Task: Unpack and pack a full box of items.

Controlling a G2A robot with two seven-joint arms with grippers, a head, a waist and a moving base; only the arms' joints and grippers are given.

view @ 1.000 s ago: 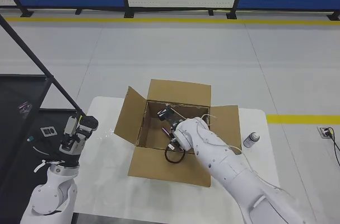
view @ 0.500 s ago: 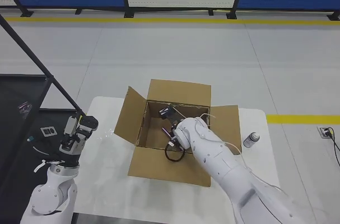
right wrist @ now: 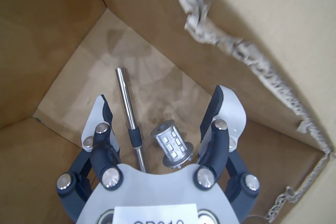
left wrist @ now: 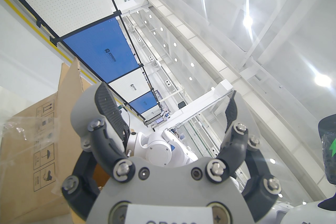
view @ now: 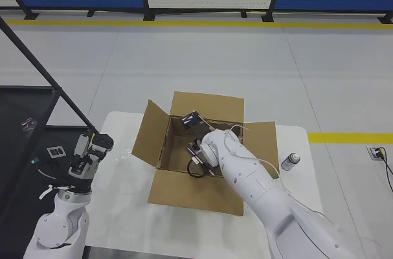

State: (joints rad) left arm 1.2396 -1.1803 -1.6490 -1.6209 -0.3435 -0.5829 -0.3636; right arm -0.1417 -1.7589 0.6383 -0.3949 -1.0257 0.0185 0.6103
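Right wrist view, right pincer [right wrist: 161, 94] spread inside torn-edged cardboard box [right wrist: 262, 12]; polished metal rod [right wrist: 126, 99], slotted cylinder [right wrist: 172, 143]

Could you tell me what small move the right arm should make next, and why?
Probably raise the right gripper up and away out of the box: the gripper has just opened and is empty, and the flanged metal cylinder lies on the floor of the box with the rod beside it.
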